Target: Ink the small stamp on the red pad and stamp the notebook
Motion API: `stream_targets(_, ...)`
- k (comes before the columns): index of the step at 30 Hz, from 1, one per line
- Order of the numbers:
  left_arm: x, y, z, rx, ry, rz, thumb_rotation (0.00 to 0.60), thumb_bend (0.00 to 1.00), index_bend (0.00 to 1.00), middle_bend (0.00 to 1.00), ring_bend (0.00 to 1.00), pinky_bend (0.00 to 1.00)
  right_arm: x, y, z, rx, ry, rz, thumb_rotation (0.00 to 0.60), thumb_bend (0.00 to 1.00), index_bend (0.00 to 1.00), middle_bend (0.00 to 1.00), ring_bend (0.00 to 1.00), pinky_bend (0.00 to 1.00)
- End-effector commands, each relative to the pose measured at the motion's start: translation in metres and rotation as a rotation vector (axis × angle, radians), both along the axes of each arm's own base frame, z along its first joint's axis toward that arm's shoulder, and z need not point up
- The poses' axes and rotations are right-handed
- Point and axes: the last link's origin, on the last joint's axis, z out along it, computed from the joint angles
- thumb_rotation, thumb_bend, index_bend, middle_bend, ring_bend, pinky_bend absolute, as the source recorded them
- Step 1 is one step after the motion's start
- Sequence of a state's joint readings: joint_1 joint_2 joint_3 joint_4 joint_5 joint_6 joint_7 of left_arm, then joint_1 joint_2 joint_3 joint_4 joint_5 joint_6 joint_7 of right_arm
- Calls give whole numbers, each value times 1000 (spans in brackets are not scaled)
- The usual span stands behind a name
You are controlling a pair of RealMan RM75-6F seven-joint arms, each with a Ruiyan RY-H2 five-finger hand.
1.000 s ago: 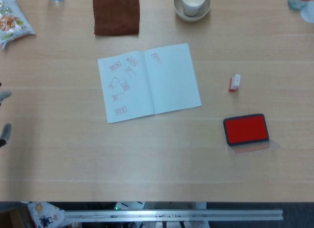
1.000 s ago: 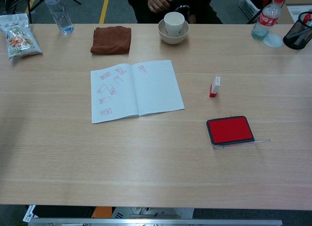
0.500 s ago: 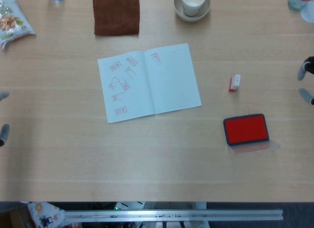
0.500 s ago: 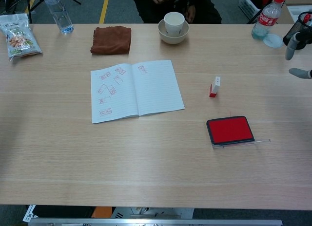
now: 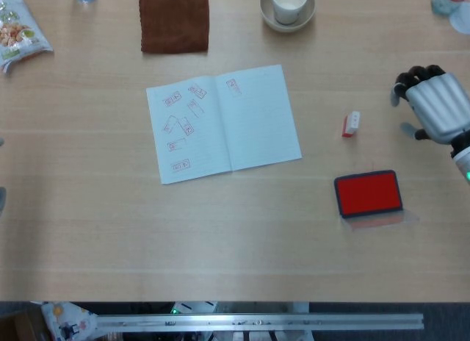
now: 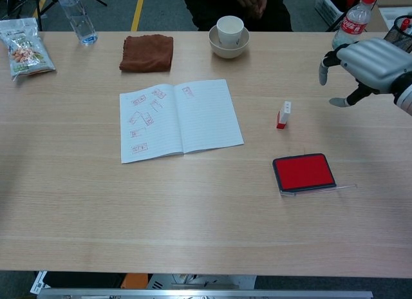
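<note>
The small stamp (image 5: pixel 351 124) (image 6: pixel 283 115), white with a red base, stands upright on the table right of the open notebook (image 5: pixel 222 123) (image 6: pixel 180 118), whose left page bears several red stamp marks. The red ink pad (image 5: pixel 368 193) (image 6: pixel 303 173) lies open in front of the stamp, its clear lid beside it. My right hand (image 5: pixel 435 106) (image 6: pixel 365 60) hovers to the right of the stamp, fingers apart and empty, not touching it. Of my left hand only a grey sliver (image 5: pixel 1 198) shows at the left edge of the head view.
A brown cloth (image 5: pixel 174 20) and a cup in a bowl (image 5: pixel 288 6) sit at the far side. A snack bag (image 5: pixel 16 32) and water bottle (image 6: pixel 76 15) are far left. A soda bottle (image 6: pixel 351 23) and pen holder (image 6: pixel 398 42) stand far right, behind my right hand.
My right hand has come in from the right edge toward the stamp. My left hand has drawn back almost out of the left edge.
</note>
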State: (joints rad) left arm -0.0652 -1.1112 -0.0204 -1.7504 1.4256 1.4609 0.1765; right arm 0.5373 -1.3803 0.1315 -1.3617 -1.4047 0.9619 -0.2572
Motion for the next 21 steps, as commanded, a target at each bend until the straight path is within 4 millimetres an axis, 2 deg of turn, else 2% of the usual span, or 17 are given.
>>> stream_targets(1,0,0,0,-1,1,1,600,325,216,131,151,104,3,-7,-17,28,28,16,600,164,478,367,255,305)
stream_targets(12,-2,0,1,4,-1,10,600,325,216,131,151,104,13,-20,-54,62,77,61,600,164,453,354,244,305)
stream_targets(21,-3,-1,2,7,-1,17,600,325,216,131,151,103,21,-28,-68,80,92,85,600,165,430,348,239,305)
